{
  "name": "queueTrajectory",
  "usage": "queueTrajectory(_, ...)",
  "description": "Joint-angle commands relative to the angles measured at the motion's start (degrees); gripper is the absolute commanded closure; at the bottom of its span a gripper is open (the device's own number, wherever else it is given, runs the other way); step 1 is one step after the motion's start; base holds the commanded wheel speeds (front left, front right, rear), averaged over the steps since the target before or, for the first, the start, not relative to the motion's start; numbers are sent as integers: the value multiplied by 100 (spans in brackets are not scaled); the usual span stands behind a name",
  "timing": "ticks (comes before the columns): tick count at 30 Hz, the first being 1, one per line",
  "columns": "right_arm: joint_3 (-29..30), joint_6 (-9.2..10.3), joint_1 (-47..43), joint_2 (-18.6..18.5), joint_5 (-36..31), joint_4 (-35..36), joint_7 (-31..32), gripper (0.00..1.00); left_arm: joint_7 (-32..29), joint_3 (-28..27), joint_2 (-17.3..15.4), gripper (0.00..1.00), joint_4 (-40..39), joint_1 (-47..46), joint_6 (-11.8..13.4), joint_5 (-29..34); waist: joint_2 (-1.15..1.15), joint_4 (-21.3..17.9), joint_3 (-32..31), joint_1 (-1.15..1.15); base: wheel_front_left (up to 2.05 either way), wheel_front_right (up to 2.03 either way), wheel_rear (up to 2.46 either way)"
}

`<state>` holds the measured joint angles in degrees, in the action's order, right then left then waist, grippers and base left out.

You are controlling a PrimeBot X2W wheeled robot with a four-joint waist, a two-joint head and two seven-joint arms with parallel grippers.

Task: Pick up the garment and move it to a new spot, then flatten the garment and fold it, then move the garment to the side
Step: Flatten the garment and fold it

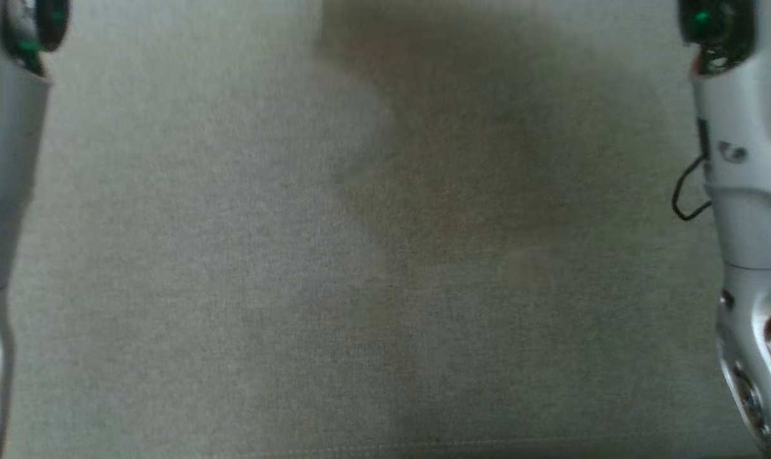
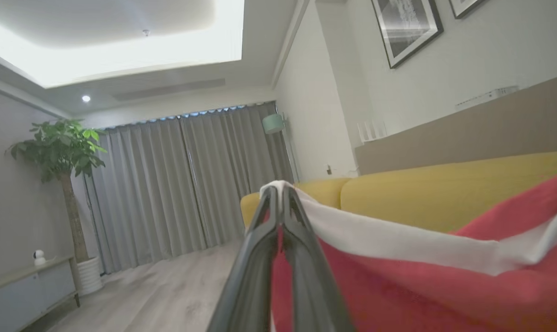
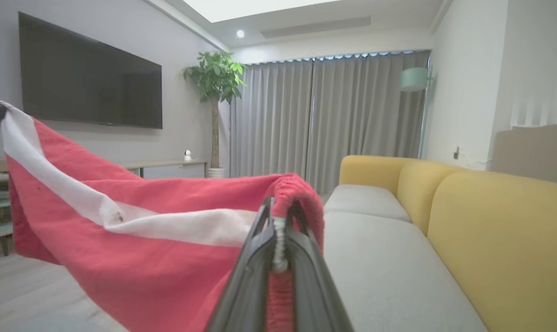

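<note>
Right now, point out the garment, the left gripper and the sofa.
garment (image 3: 135, 272), right wrist view, red cloth below the white stripe.
left gripper (image 2: 280, 191), left wrist view, between its shut fingertips.
sofa (image 3: 499, 240), right wrist view, yellow backrest.

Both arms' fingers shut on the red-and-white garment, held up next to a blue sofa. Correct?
No: the sofa is yellow, not blue; the right wrist view shows it. The rest holds: left fingers and right fingers are shut on the red-and-white garment, held up beside it.
</note>
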<state>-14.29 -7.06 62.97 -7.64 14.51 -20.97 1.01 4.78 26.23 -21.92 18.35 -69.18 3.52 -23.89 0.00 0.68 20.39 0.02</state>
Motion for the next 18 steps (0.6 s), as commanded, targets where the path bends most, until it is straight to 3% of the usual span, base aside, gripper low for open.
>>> queueTrajectory(1, -74, -43, 38, 168, -62, -76, -170, 100, 55, -176, -166, 100, -10, -49, 1, -53, 0, 98, 422, -2, 0, 0, 0)
queueTrajectory(9, -554, -43, -479, 254, 41, -1283, -1035, 100, 609, -37, 70, 100, 331, 983, -76, -299, 0, 152, 741, -2, 0, 0, 0)
queueTrajectory(18, -620, -43, -1533, 126, 445, -1082, -1492, 100, 931, -84, -38, 100, -413, 2428, 76, -415, 0, 141, 356, -2, 0, 0, 0)
